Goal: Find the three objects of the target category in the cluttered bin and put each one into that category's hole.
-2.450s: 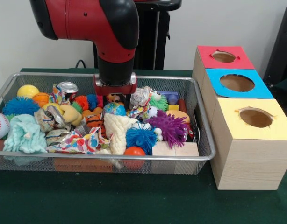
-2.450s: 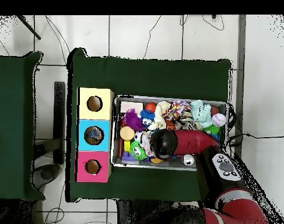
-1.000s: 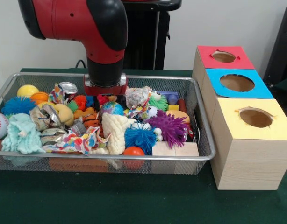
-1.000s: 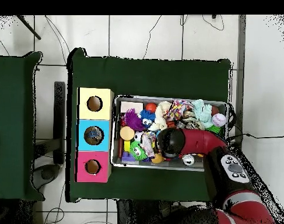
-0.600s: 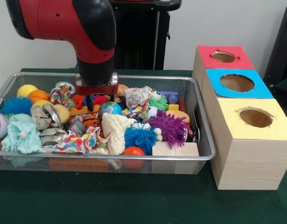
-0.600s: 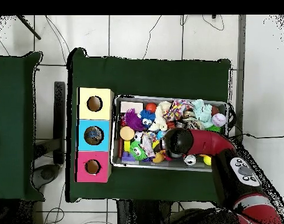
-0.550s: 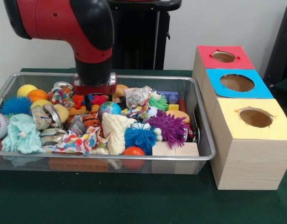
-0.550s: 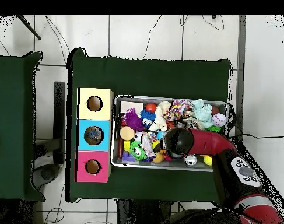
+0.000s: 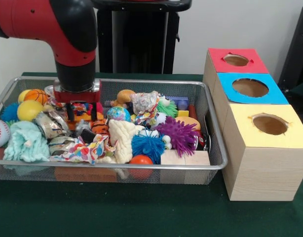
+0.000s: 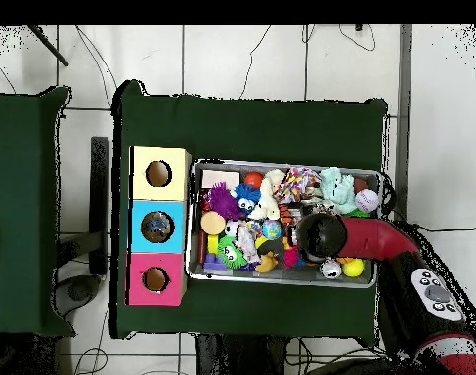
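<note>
My claw (image 9: 81, 112) is hanging with fingers spread apart, empty, above an orange toy in the basket (image 9: 210, 165).

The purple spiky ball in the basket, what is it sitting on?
The purple spiky ball rests on other toys, touching a blue fuzzy ball and a wooden block. What lies directly underneath is covered.

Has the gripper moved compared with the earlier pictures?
Yes. In the front view the gripper has shifted left along the wire mesh bin, farther from the three coloured boxes on the right.
</note>
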Controlling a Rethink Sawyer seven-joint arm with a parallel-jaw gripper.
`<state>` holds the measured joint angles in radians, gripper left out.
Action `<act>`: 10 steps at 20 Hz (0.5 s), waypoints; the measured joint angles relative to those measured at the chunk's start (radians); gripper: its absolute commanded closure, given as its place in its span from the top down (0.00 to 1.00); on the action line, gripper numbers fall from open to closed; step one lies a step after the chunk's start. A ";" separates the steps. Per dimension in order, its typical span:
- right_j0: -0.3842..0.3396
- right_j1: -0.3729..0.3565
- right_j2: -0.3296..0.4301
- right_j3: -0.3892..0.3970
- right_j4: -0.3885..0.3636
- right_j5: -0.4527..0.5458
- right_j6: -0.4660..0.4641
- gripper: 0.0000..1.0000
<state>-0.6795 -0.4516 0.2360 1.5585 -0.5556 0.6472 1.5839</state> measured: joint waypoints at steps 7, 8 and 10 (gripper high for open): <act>-0.039 -0.010 0.019 -0.048 -0.049 0.000 0.000 1.00; -0.042 -0.012 0.021 -0.050 -0.052 0.000 0.000 1.00; -0.045 -0.015 0.024 -0.050 -0.055 0.000 0.000 1.00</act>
<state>-0.7245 -0.4668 0.2596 1.5085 -0.6108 0.6474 1.5839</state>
